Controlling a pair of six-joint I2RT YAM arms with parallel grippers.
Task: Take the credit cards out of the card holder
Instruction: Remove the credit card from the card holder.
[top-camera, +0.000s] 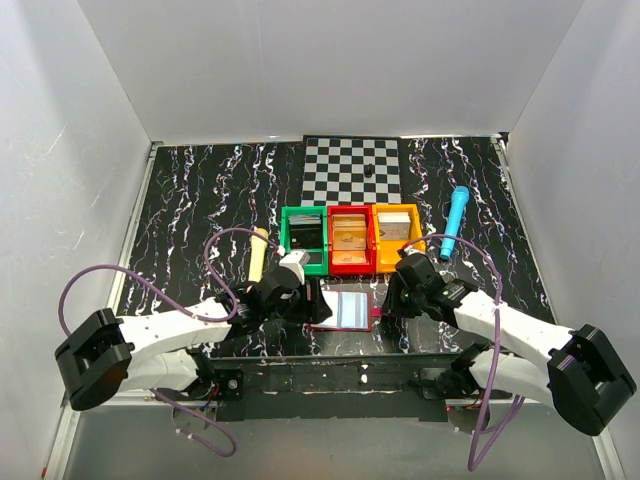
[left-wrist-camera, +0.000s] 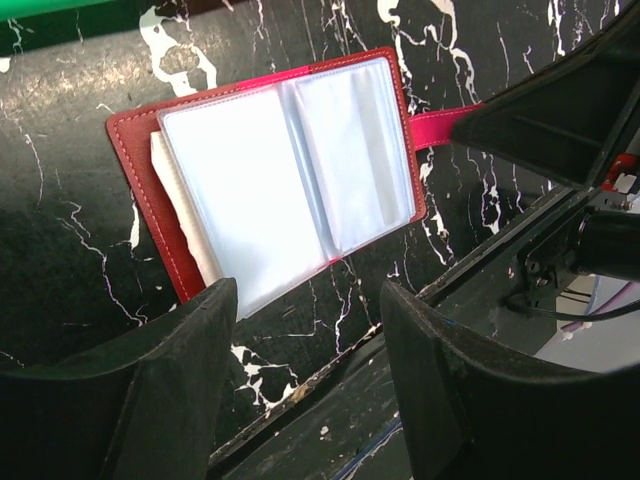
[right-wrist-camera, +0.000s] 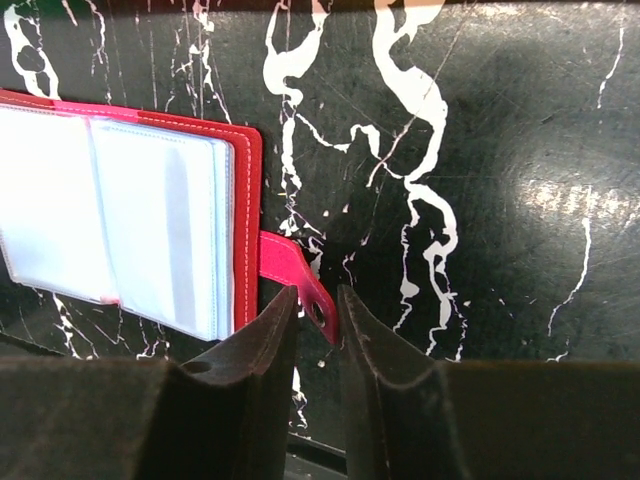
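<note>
Your right gripper (right-wrist-camera: 318, 300) sat nearest the lens, jaws only a slit apart around the strap tab (right-wrist-camera: 283, 262) of the card holder (right-wrist-camera: 150, 220); couldn't tell if it actually pinched. Your left gripper (left-wrist-camera: 308, 300) hung wide open, empty, over the card holder's near edge. It lay open flat on the table (right-wrist-camera: 500, 200), just in front of the red bin (top-camera: 351, 240), between both grippers.

Plain white walls (top-camera: 330, 60) enclose a black bench (top-camera: 200, 190) on three sides, its glossy top veined with white marbling; the light is soft and even
</note>
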